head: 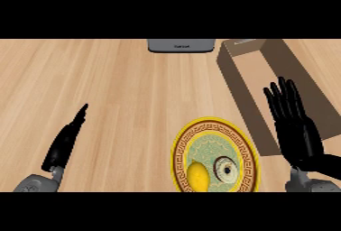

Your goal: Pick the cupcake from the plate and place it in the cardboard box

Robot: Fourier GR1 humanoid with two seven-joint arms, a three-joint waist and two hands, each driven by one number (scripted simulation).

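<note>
In the head view, a small cupcake (226, 169) with a dark dot in the middle is seen on the round yellow-rimmed plate (182, 149), beside a yellow lemon (198, 176). The brown cardboard box (248, 67) is placed just right of the plate. The left hand (65, 143) and the right hand (293, 121) are held open with straight fingers, and nothing is held.

Counter top (126, 103): pale wood, grain running front to back, evenly lit, filling the view. Grey flat object (181, 45): at far edge, centre, partly cut off.

Yellow-rimmed plate (181, 158) with brown key-pattern band, tan cardboard box (250, 76), black hands
</note>
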